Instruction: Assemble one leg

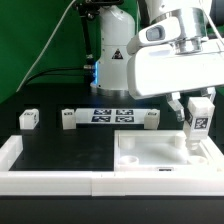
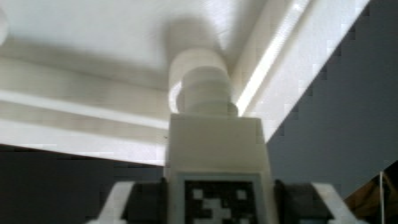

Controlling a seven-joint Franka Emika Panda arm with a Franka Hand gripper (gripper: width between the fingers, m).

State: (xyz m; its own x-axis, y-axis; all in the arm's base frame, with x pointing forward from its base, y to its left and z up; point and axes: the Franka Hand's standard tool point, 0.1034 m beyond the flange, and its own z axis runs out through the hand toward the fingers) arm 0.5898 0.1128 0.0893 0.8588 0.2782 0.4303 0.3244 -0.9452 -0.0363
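My gripper (image 1: 198,112) is shut on a leg (image 1: 197,125), a small white post with a black-and-white tag, held upright over the near right corner of the large white square panel (image 1: 150,152). In the wrist view the leg (image 2: 217,150) fills the middle, its round peg end pointing at the panel (image 2: 107,80), and the fingers (image 2: 128,200) clamp it on both sides. Three more legs stand on the table: one at the exterior view's left (image 1: 28,119), one left of centre (image 1: 67,120), one right of centre (image 1: 150,118).
The marker board (image 1: 112,116) lies between two of the loose legs at the back. A white raised frame (image 1: 60,182) runs along the front and left of the black table. The robot base (image 1: 112,60) stands behind.
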